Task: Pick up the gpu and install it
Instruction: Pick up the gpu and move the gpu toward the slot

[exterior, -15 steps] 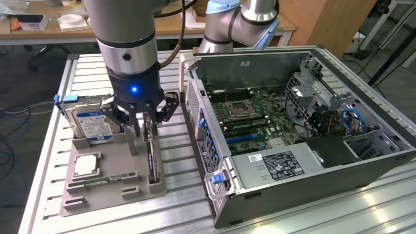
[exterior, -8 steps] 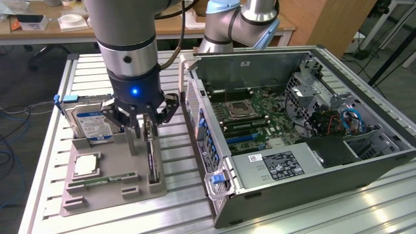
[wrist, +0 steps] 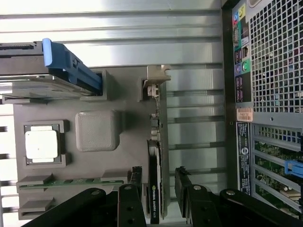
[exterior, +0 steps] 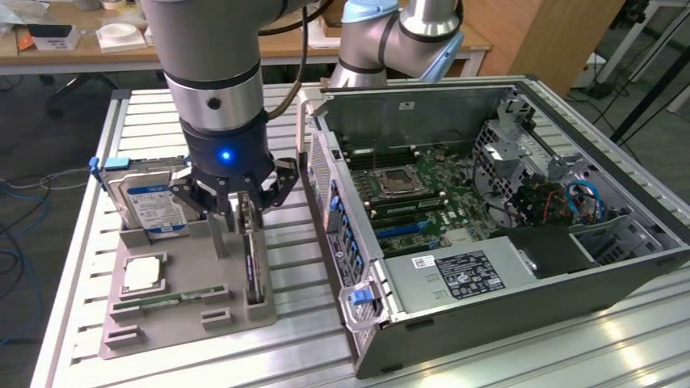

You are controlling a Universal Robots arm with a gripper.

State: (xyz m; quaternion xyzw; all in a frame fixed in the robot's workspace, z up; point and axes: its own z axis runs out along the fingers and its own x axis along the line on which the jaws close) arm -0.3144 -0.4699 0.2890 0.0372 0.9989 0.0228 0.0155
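- Pincer (exterior: pixel 244 212) hangs at the end of the arm in the left half of the exterior view, low over a grey holder tray (exterior: pixel 178 333), its black fingers (wrist: pixel 136 178) part open.
- The gpu (wrist: pixel 156 156) stands on its long edge in a slot along the side of the tray nearest the computer case (exterior: pixel 603 267). It sits between the two part-open fingers.
- In the wrist view a strip of grey tray shows between the card and each finger, so neither finger presses on it; nothing is pinched.
- The card is thin, flat and rectangular, with dark faces and a small pale metal bracket (wrist: pixel 157 75) at the end farther from the fingers.
- The tray is matte grey with moulded pockets and a rounded square block (wrist: pixel 97 130) near its middle.
- A silver hard drive (exterior: pixel 151 206) with a blue-and-white label stands upright in a blue plastic carrier at the tray's far end, toward the exterior view's left.
- A square processor (exterior: pixel 142 273) with a shiny metal lid lies flat in its pocket, and a narrow green memory stick (exterior: pixel 173 300) lies in a groove near the tray's front.
- The case lies open on the exterior view's right, a dark metal box showing a green motherboard (exterior: pixel 431 194) and a grey power supply (exterior: pixel 464 275) with a black label.
- All of it rests on a ribbed aluminium tabletop (exterior: pixel 291 343).
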